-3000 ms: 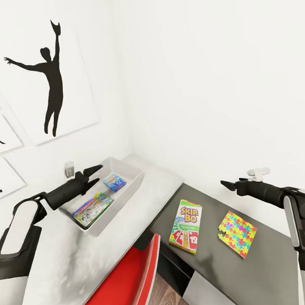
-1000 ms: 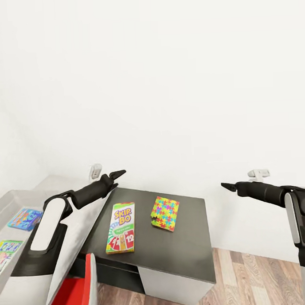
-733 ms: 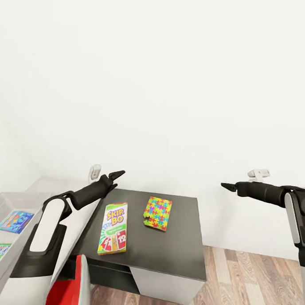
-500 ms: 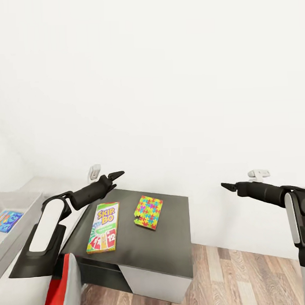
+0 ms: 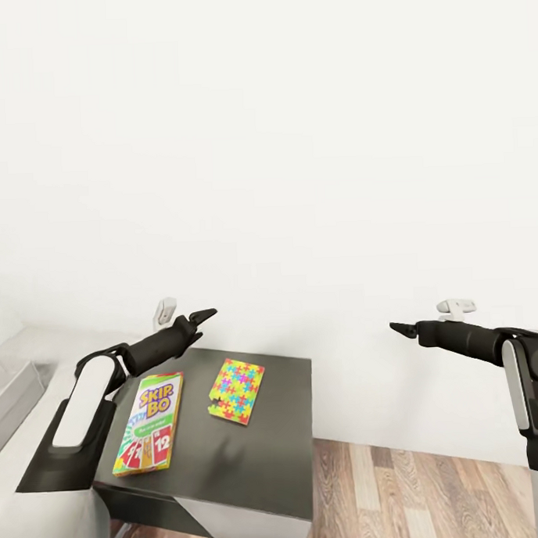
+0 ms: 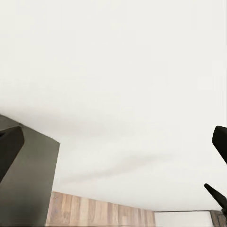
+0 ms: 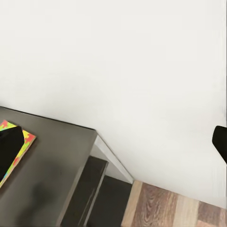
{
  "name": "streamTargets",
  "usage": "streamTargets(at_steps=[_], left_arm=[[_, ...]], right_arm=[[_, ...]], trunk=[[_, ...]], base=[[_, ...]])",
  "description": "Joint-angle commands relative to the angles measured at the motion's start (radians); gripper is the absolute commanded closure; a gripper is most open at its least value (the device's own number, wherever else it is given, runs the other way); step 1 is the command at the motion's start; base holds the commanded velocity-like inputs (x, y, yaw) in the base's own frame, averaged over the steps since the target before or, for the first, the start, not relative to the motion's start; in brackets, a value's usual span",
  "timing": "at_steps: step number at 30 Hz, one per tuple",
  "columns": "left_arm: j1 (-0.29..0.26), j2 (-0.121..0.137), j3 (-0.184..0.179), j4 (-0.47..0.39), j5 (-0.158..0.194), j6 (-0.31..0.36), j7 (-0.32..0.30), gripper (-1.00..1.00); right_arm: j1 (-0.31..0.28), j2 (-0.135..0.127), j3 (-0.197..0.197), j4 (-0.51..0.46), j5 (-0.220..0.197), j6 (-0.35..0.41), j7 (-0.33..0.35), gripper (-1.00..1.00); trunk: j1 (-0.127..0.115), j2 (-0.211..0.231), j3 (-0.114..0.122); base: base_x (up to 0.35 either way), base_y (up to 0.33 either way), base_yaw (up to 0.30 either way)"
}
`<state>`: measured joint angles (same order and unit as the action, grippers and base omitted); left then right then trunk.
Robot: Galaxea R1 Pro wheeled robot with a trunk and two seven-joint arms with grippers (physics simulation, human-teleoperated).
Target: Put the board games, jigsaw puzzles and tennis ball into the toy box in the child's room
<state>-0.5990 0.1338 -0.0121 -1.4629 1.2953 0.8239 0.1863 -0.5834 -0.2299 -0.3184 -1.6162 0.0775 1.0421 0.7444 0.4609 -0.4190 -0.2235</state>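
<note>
I see just a corner of the grey toy box [image 5: 10,390] at 9 o'clock in the head view, cut off by the frame edge, so I can't tell what's inside. My left gripper [image 5: 202,316] hangs over the far-left corner of the dark table [image 5: 253,442], tips apart, nothing between them; in the left wrist view the fingers [image 6: 9,149] sit wide at both edges w/ white wall and wood floor beyond. My right gripper [image 5: 398,327] hovers at 3 o'clock, well clear of the table, over the wood-plank floor [image 5: 419,489]; its tips are apart too and carry nothing. The Skip-Bo box [image 5: 150,421], flat green-and-red card rectangle, lies on the table at approx 8 o'clock. Just beside it, toward the wall, lies the jigsaw puzzle [image 5: 237,390], a flat multicolour slab w/ a notched edge. The table top is matte charcoal, the wall plain white.
</note>
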Motion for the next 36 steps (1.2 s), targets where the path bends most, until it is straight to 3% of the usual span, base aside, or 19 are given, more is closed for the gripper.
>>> streamTargets(at_steps=[1,7,9,11,17,20,23,27,29,36], left_arm=[[0.005,0.008,0.002,0.026,0.012,0.001,0.015,-1.00],[0.009,0.047,0.007,0.044,0.011,0.001,0.019,-1.00],[0.014,0.076,0.008,0.049,0.010,0.001,0.025,-1.00],[0.026,0.088,0.009,0.060,0.011,0.001,0.041,-1.00],[0.041,0.099,0.025,0.173,0.011,0.000,0.059,-1.00],[0.042,0.101,0.030,0.238,0.005,-0.008,0.060,-1.00],[0.041,0.101,0.031,0.315,-0.042,-0.036,0.058,-1.00],[0.041,0.101,0.032,0.352,-0.110,-0.054,0.039,-1.00],[0.042,0.102,0.033,0.369,-0.149,-0.062,-0.001,-1.00],[0.034,0.096,0.025,0.399,-0.173,-0.090,-0.037,-1.00]], right_arm=[[-0.001,0.000,-0.001,-0.001,0.008,0.004,0.009,-1.00],[-0.001,0.000,-0.001,-0.001,0.008,0.004,0.009,-1.00],[-0.001,0.001,0.000,0.000,0.008,0.004,0.009,-1.00],[0.001,0.005,0.002,0.000,0.008,0.005,0.009,-1.00],[0.007,0.016,0.017,0.001,0.008,0.005,0.005,-1.00],[0.010,0.025,0.053,0.001,0.009,0.005,0.003,-1.00],[0.013,0.031,0.098,0.001,0.010,0.002,0.001,-1.00],[0.014,0.033,0.119,0.001,0.010,0.001,0.001,-1.00],[0.015,0.034,0.127,0.001,0.010,0.002,0.002,-1.00],[0.017,0.035,0.131,0.001,0.010,0.004,0.005,-1.00]], trunk=[[0.001,-0.002,-0.001],[0.001,-0.002,0.007],[0.001,-0.002,0.010],[0.001,-0.002,0.012],[0.001,-0.002,0.020],[0.001,-0.002,0.022],[0.001,-0.002,0.023],[0.001,-0.002,0.024],[0.001,-0.002,0.024],[0.001,-0.002,0.024]], base=[[0.012,-0.010,-0.181],[0.006,-0.005,-0.197],[0.001,-0.001,-0.207],[0.001,0.000,-0.210],[0.000,0.000,-0.205],[0.000,0.000,-0.140],[0.000,0.000,-0.058],[0.061,0.000,-0.027],[0.228,0.000,-0.010],[0.233,0.000,-0.003]])
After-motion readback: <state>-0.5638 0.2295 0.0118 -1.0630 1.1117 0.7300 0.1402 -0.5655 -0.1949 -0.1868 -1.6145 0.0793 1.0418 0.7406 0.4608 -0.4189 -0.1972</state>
